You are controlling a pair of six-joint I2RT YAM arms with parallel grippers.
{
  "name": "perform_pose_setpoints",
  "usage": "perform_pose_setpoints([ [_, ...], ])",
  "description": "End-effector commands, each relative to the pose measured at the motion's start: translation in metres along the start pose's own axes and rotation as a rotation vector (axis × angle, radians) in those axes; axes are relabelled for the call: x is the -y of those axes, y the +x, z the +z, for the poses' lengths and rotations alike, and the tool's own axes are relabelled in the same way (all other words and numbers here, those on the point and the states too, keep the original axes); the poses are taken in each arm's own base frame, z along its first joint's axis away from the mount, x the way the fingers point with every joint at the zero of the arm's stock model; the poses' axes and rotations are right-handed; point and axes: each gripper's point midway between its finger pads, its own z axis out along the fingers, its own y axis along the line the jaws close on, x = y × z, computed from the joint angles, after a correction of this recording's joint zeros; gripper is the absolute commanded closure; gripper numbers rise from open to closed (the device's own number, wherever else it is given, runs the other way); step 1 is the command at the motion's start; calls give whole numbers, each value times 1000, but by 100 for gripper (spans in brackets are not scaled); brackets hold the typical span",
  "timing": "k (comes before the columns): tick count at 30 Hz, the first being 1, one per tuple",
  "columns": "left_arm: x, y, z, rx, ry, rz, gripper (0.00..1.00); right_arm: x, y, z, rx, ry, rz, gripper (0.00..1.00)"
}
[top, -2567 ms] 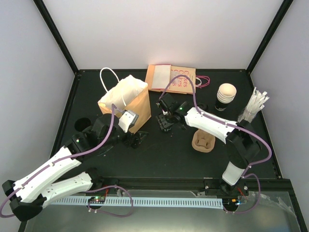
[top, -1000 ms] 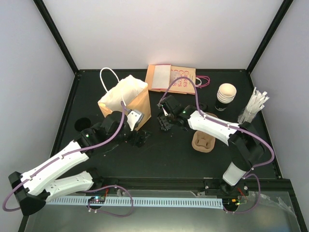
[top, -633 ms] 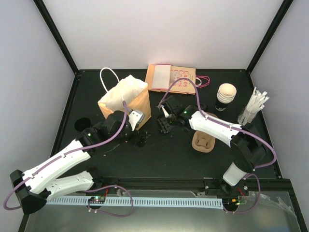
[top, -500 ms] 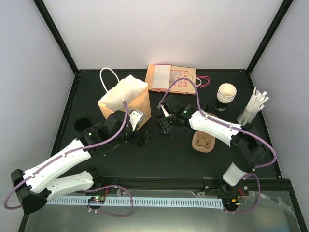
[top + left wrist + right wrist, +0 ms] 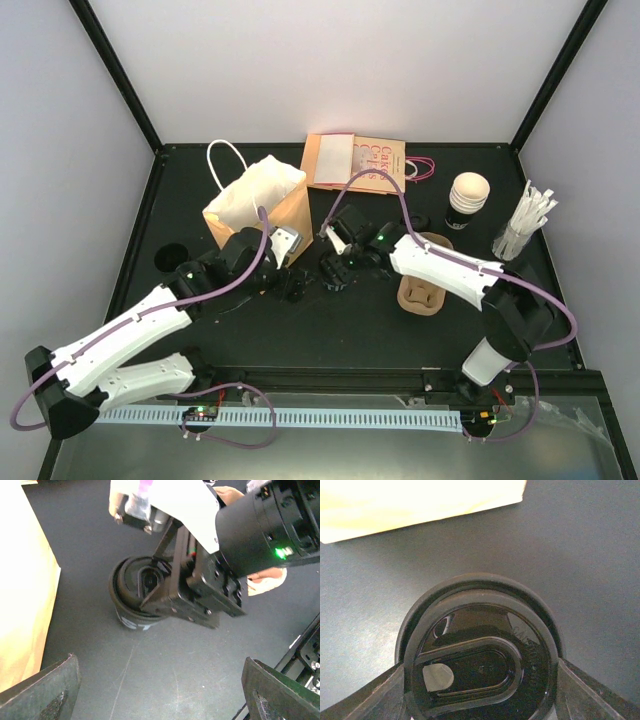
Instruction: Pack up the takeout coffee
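Observation:
The takeout coffee is a small black cup with a round black lid. My right gripper is shut on it from above, its fingers pressed against both sides of the lid. In the left wrist view the takeout coffee leans slightly, low over the table, beside the brown bag's wall. My left gripper is open just left of the cup, with only bare table between its fingers.
An open brown paper bag with white handles stands at the left rear. Flat bags lie at the back. An open cup, straws and a pulp carrier are on the right. A black lid lies far left.
My right gripper has carried the cup a little left and nearer, toward my left gripper. My left arm has edged right, its gripper still open.

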Motion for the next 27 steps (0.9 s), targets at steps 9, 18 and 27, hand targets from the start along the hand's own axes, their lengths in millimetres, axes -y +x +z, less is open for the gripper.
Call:
perform_pose_setpoints([
  [9,-16,-13,-12,52,-61,-138,10,-50,94,-14,-259,-96,-79,33],
  [18,-23,9,-19,43,-58,-280,10,-77,118,-24,-278,-141,-116,33],
  [27,-28,33,-6,11,7,-428,31,-91,132,-29,-298,-144,-176,32],
])
